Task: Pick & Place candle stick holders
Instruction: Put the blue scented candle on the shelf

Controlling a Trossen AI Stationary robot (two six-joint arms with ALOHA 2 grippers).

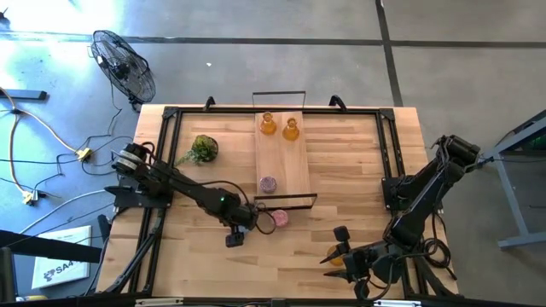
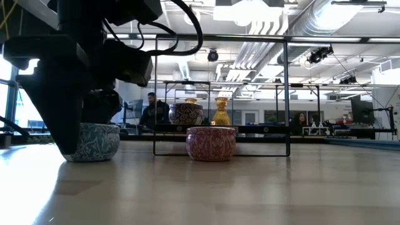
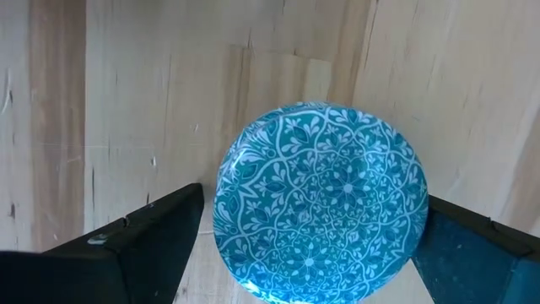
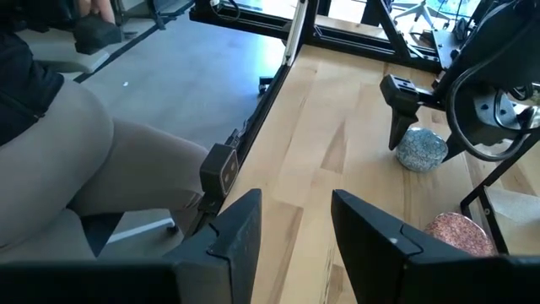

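A light-blue patterned holder (image 3: 321, 203) stands on its base on the table (image 2: 94, 140). My left gripper (image 1: 239, 228) is over it, open and pointing down, with one finger on each side of it (image 4: 420, 148). A pink holder (image 1: 279, 218) stands just to its right, and it also shows in the low view (image 2: 211, 142). Two amber holders (image 1: 268, 124) (image 1: 291, 130) and a purple one (image 1: 268, 184) stand on the wooden tray (image 1: 294, 166). My right gripper (image 4: 295, 228) is open and empty near the table's front right. An amber holder (image 1: 333, 254) shows beside it.
A small green potted plant (image 1: 203, 149) stands left of the tray. The tray has black wire handles at its near end (image 1: 286, 198) and far end. A black frame (image 1: 171, 115) runs round the table. A person's leg (image 4: 76, 160) is beyond the near edge.
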